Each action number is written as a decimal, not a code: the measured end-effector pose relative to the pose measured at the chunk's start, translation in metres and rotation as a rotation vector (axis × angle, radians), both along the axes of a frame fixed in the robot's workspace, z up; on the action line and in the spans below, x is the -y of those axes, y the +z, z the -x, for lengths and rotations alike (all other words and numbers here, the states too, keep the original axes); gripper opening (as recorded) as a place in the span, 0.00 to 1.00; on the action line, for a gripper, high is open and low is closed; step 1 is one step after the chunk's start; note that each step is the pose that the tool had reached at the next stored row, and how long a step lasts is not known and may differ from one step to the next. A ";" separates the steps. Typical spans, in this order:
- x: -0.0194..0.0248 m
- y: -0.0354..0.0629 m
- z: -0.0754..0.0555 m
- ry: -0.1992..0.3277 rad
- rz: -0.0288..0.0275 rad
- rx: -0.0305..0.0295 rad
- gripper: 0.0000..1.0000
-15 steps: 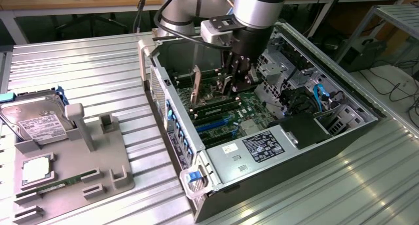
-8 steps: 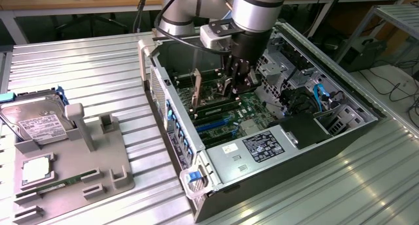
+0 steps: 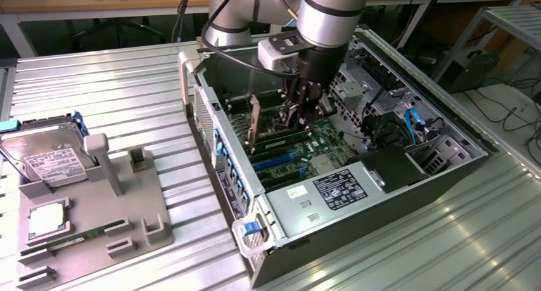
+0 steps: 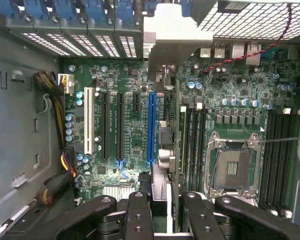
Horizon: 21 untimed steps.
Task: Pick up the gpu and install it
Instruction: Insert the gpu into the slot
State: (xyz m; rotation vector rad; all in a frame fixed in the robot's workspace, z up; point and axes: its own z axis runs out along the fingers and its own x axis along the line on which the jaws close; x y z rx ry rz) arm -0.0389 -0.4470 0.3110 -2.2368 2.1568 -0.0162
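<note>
The gpu (image 4: 162, 125) shows edge-on as a thin dark card standing over the motherboard (image 4: 125, 85), right beside the long blue slot (image 4: 151, 120). Its silver bracket (image 4: 175, 40) reaches the case's rear wall. My gripper (image 4: 162, 200) is shut on the card's upper edge, one black finger (image 4: 140, 215) on each side. In the exterior view the gripper (image 3: 298, 116) is down inside the open computer case (image 3: 397, 196), with the gpu (image 3: 277, 115) under it and the bracket (image 3: 253, 123) near the rear wall. I cannot tell whether the card is seated in a slot.
On the exterior view's left a grey fixture (image 3: 144, 202) holds a silver hard drive (image 3: 47, 158), a processor (image 3: 47, 218) and a green memory stick (image 3: 76, 238). Memory slots (image 4: 192, 140) and the processor socket (image 4: 235, 160) lie close beside the card. Cables (image 4: 57, 110) run along the case wall.
</note>
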 end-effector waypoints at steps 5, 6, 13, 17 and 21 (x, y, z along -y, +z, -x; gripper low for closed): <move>0.0000 -0.0022 0.001 0.002 0.0001 -0.0001 0.28; 0.0000 -0.0025 0.002 0.002 0.0002 -0.0001 0.28; 0.0000 -0.0037 0.002 0.003 -0.0003 0.0001 0.28; 0.0000 -0.0048 0.002 0.003 0.0000 -0.0001 0.28; 0.0000 -0.0060 0.003 0.003 -0.0004 0.0002 0.28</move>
